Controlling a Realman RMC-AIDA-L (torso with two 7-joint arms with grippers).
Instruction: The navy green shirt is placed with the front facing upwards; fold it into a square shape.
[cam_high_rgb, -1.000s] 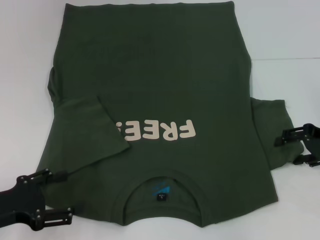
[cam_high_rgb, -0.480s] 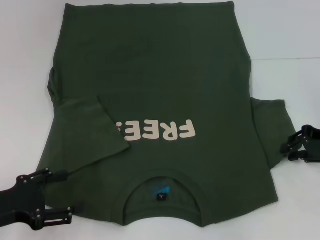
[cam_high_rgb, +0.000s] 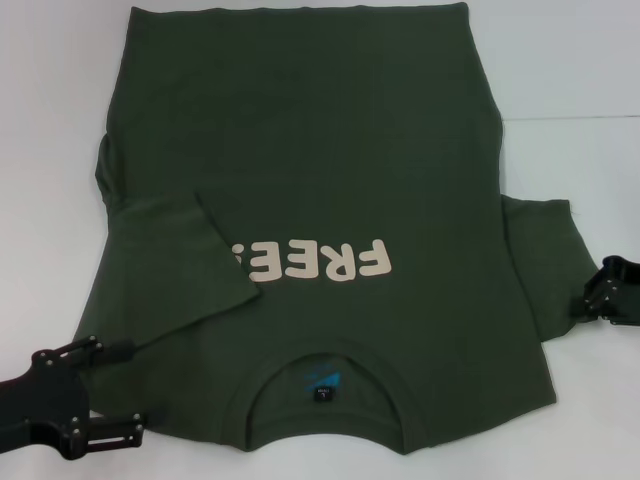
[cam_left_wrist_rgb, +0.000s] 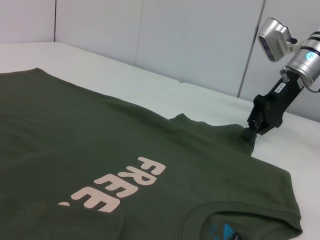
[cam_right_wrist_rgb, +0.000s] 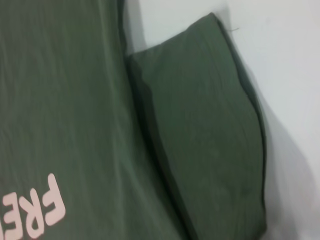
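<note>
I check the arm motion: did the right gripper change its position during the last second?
Yes. The right gripper has moved down and slightly outward along the outer edge of the right sleeve of the navy green shirt, which lies unchanged.

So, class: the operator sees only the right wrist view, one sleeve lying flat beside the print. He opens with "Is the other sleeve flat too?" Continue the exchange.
Observer: No, the left sleeve is folded in over the navy green shirt.
Operator: Where's my right pincer?
Observer: The right pincer is at the outer edge of the right sleeve.
Operator: And the left?
Observer: The left pincer sits open by the shirt's near left corner.
</note>
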